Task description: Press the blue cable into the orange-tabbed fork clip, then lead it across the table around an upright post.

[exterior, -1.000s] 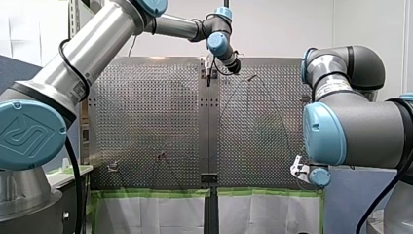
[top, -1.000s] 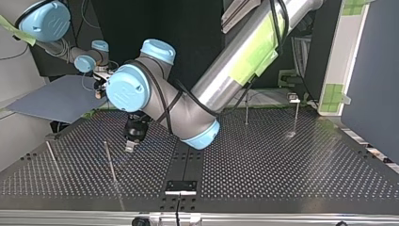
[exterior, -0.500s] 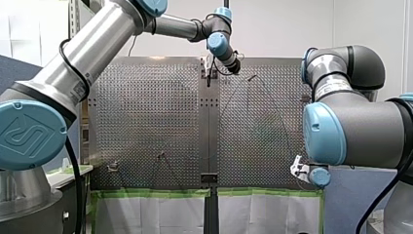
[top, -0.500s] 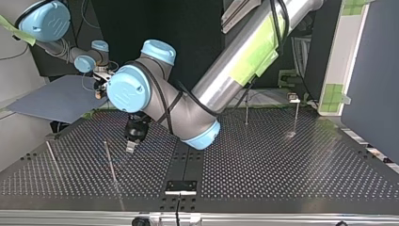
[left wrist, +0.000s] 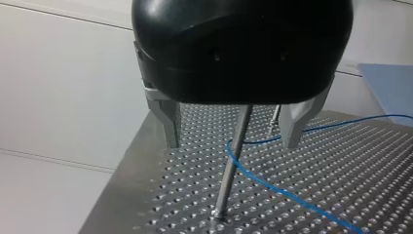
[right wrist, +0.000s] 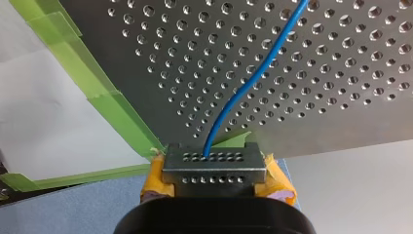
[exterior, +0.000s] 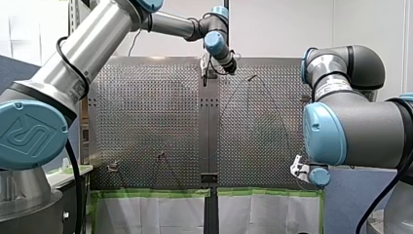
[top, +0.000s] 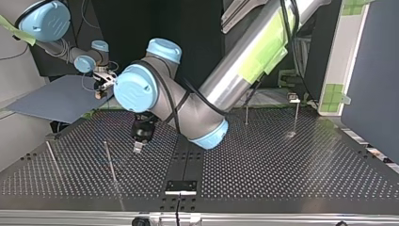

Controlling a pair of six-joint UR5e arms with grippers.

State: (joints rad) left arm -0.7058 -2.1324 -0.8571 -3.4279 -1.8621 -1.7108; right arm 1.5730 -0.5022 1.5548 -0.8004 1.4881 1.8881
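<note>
In the left wrist view my left gripper (left wrist: 233,139) is open, with bare metal fingers (left wrist: 168,122). An upright metal post (left wrist: 233,161) stands in line with the gap between them. The blue cable (left wrist: 272,187) bends around that post and lies on the perforated table (left wrist: 341,165). In the right wrist view my right gripper (right wrist: 212,163), with yellow pads (right wrist: 280,178), holds a wide metal block with the blue cable (right wrist: 253,80) running out of it, just off the table's edge. The top view has my left gripper (top: 138,146) low over the table and my right gripper (top: 99,87) at the far left corner. I cannot make out the orange-tabbed clip.
Several thin upright posts stand on the table (top: 282,165): two at the top view's left (top: 109,162) (top: 51,157), two at its far right (top: 246,113) (top: 296,117). A second post (left wrist: 275,117) rises beyond the left gripper. Green tape (right wrist: 117,117) lines the table's edge.
My left arm has shifted a little to the right in the top view, its gripper still open. My right arm has not moved.
</note>
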